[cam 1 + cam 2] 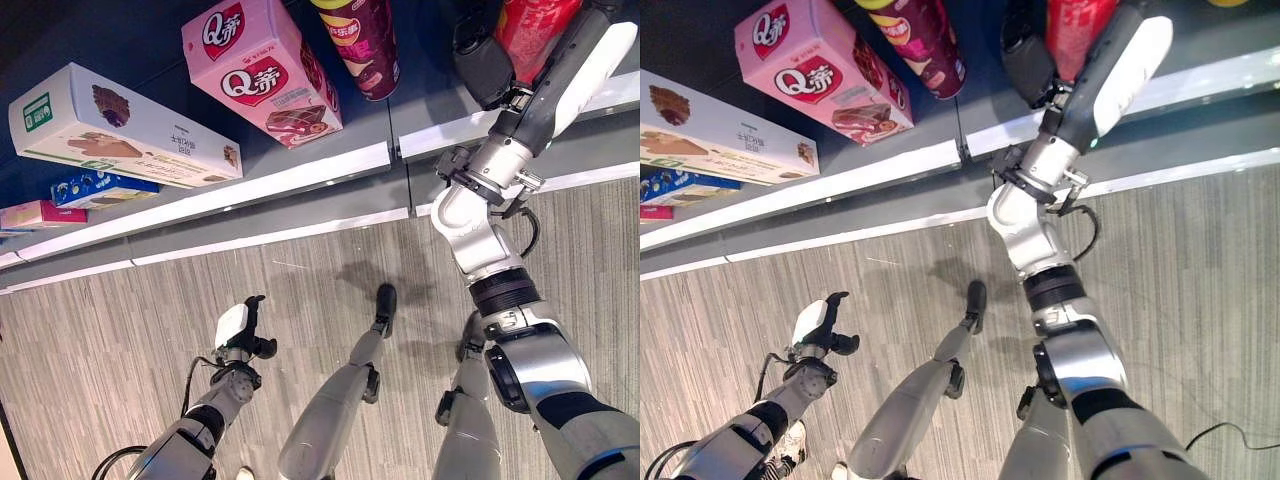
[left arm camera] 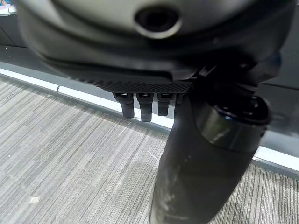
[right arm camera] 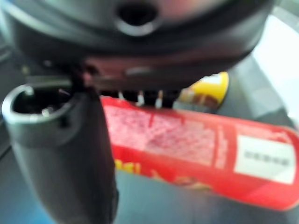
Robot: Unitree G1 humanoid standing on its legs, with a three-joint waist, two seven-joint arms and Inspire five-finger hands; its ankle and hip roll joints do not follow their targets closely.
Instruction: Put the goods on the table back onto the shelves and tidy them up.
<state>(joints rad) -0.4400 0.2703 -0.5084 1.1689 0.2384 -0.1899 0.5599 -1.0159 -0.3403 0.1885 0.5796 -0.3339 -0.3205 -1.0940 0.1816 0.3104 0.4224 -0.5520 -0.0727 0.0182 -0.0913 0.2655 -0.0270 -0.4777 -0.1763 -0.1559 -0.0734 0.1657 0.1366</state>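
Shelf (image 1: 300, 180): dark board with a pale front edge, running across the head views. It is your target surface.

White box (image 1: 120, 125): the largest item, standing on end at the shelf's left, long axis upright.

Pink box (image 1: 262, 70): set beside the white box, its long axis upright.

Maroon can (image 1: 360, 40): just beside the pink box, standing upright on the shelf.

Red can (image 3: 201, 158): released, between the open fingers. It is up on the shelf on the right. In the right wrist view its long axis runs across the palm, the labelled end away from the thumb. In the head views it stands upright, roughly parallel to the maroon can.

Blue packet (image 1: 100, 188) and small pink packet (image 1: 40, 214): low at the far left.

Right hand (image 1: 485, 65): raised at the shelf, thumb and fingers open around the red can.

Left hand (image 1: 240, 330): hanging low over the floor, fingers relaxed, holding nothing.

Risks, as a judgement: a can knocked on its side could roll off the front edge, so draw the open hand back clear of it. Pushing it askew could knock the yellow-topped item (image 3: 208, 91) behind it.
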